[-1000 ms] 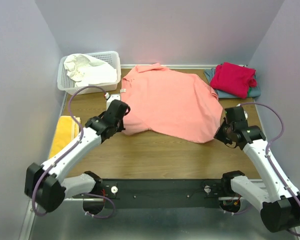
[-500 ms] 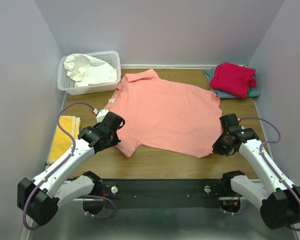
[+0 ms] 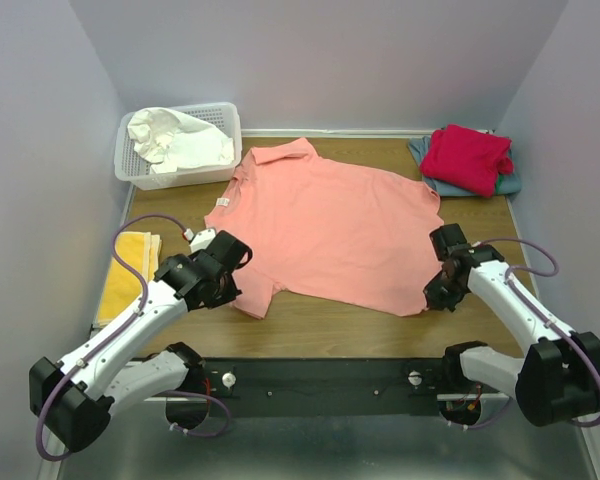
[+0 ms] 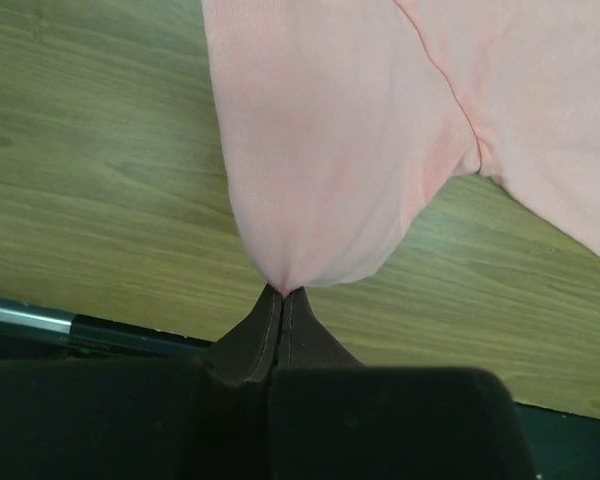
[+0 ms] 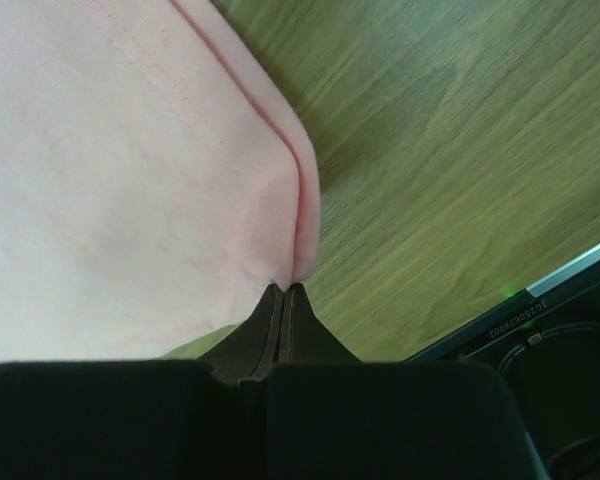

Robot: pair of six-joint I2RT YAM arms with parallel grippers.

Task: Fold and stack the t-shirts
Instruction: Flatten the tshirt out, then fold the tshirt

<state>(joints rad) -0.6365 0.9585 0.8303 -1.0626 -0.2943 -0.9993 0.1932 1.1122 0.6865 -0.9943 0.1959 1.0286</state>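
Pinching the salmon-pink shirt (image 3: 335, 225), our left gripper (image 4: 282, 292) clamps its sleeve at eight o'clock, our right gripper (image 5: 283, 288) its hem corner at four.

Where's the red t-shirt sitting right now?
In the top view, the red t-shirt lies in the far right corner of the table, on top of the grey-blue t-shirt, just right of the spread-out salmon-pink shirt.

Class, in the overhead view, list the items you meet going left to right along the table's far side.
White plastic lattice basket → large salmon-pink collared t-shirt → crimson-red folded t-shirt.
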